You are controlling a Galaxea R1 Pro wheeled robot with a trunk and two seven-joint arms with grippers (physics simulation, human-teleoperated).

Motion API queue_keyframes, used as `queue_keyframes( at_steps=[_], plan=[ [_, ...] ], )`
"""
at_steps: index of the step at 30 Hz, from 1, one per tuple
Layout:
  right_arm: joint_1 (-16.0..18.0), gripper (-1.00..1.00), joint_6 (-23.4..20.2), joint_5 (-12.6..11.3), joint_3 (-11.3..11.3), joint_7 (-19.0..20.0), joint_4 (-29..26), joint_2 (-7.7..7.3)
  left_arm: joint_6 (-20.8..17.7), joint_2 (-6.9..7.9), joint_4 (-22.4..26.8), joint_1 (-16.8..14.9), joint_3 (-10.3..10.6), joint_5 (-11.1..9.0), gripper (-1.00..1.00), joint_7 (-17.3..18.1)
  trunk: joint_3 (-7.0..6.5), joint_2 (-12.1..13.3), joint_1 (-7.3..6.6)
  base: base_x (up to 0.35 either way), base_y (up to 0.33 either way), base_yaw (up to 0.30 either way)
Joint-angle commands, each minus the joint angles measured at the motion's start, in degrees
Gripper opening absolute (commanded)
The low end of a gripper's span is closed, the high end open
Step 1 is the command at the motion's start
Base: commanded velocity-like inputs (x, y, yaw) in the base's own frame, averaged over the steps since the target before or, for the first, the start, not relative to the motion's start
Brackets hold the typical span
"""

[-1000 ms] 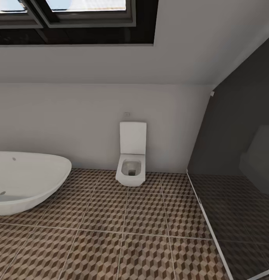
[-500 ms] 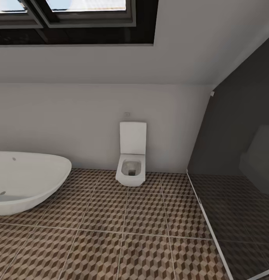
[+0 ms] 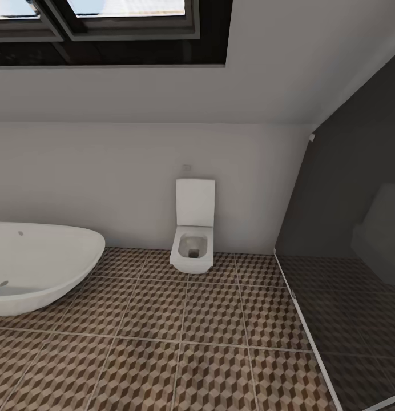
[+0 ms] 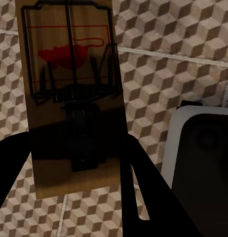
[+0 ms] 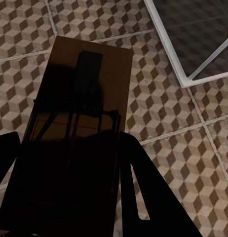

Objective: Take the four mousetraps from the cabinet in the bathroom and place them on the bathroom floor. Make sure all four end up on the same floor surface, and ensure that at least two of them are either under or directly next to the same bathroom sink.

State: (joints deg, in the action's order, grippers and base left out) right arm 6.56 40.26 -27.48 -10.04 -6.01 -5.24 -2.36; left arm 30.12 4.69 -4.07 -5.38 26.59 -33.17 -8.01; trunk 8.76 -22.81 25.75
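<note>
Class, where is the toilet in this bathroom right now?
In the head view the toilet stands centre, against the back wall, between the bathtub on the left and the glass partition on the right.

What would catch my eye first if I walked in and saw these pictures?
Probably the floor, tiled in a brown, beige and white cube pattern, with a white toilet against the far wall and a white tub to its left in the head view. Then the wrist views: each hand holds a tan wooden mousetrap above those tiles, the left mousetrap showing its red spot, the right mousetrap darker in shadow.
</note>
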Motion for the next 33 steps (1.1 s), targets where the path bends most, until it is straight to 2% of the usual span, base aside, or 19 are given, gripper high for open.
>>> queue_keyframes(
  at_steps=[1,33],
  plan=[
    [0.03,-1.0,0.09,-0.13,-0.51,-0.49,-0.02,-0.01,0.2,-0.03,-0.14,-0.07,0.4,0.12,-1.0,-0.34,0.11,-0.11,0.03,0.0,0.0,0.0],
    [0.03,-1.0,0.09,-0.12,-0.52,-0.49,0.0,-0.01,0.18,-0.03,-0.14,-0.07,0.4,0.13,-1.0,-0.34,0.11,-0.11,0.03,0.0,0.0,0.0]
  ],
)
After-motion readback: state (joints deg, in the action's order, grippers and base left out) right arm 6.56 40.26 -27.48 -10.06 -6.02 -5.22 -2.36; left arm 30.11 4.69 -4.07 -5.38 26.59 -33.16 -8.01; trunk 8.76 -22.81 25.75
